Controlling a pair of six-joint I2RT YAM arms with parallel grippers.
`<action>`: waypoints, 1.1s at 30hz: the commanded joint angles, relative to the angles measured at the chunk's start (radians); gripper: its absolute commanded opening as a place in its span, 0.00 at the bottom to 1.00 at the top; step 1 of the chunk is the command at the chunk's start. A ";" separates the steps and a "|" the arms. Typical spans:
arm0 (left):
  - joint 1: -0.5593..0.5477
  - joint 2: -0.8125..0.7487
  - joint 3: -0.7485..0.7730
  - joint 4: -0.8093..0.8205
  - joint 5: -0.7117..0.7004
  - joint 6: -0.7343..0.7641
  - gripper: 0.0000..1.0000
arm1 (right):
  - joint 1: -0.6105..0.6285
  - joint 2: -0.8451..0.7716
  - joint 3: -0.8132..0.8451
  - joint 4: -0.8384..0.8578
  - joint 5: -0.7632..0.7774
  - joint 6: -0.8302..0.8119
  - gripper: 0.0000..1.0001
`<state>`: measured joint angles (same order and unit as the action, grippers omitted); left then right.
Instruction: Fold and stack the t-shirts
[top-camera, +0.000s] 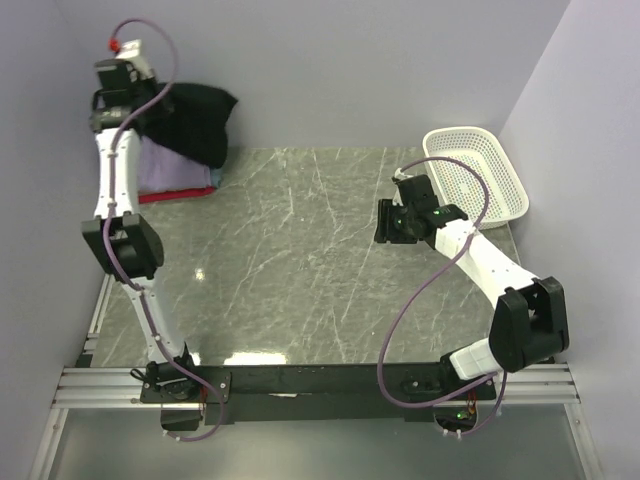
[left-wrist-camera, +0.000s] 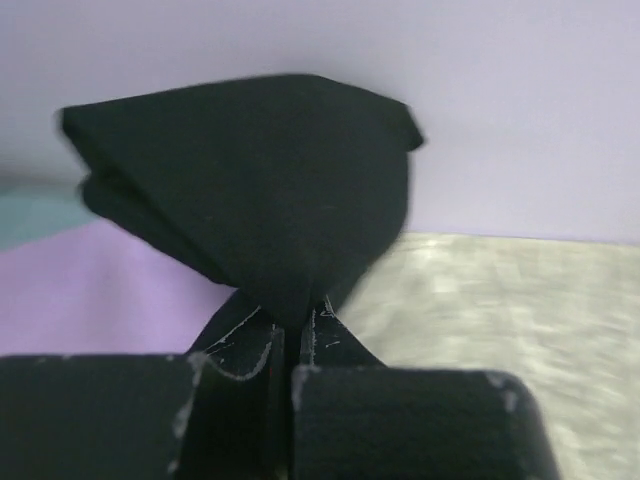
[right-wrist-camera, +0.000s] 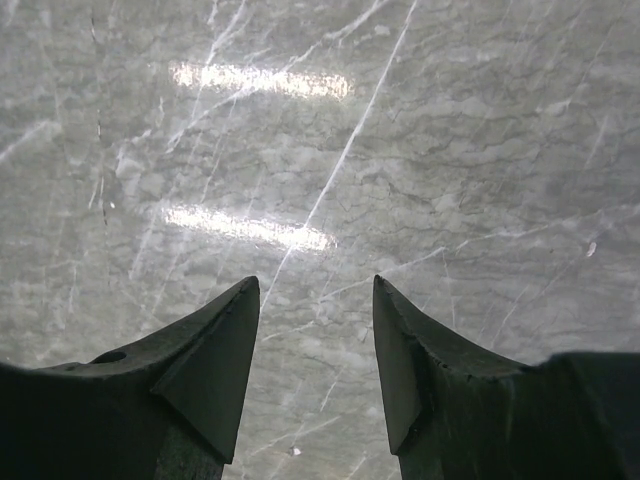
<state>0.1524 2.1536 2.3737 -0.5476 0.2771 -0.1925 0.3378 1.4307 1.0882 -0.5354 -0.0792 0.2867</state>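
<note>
The left end effector (left-wrist-camera: 296, 322) pinches a bunched fold of the black shirt (left-wrist-camera: 260, 180), held over the lavender stack (top-camera: 170, 172) at the counter's (top-camera: 300, 280) far-left corner, while the right end effector (right-wrist-camera: 315, 330) hovers spread; light, limp cloth, probably best gripped at hem or shoulders.

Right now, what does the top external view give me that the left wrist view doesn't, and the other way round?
Only the top external view: the right hand over bare marble, the white basket at the far right, and a red shirt edge at the bottom of the pile. Only the left wrist view: the left hand close up, shut on a pinch of black cloth. Both: the black t-shirt, the lavender shirt next to it, and the marble table.
</note>
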 joint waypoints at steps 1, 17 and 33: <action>0.096 -0.009 -0.059 -0.037 -0.045 0.047 0.01 | -0.005 0.028 0.042 0.032 -0.014 -0.001 0.56; 0.167 -0.075 -0.327 0.178 -0.348 0.021 0.99 | -0.005 0.028 0.006 0.040 -0.028 -0.007 0.56; -0.102 -0.745 -0.817 0.380 -0.004 -0.167 0.99 | -0.005 0.014 -0.017 0.095 -0.100 0.016 0.56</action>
<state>0.2058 1.5787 1.7748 -0.2714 0.1772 -0.3042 0.3378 1.4704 1.0760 -0.4812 -0.1600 0.2951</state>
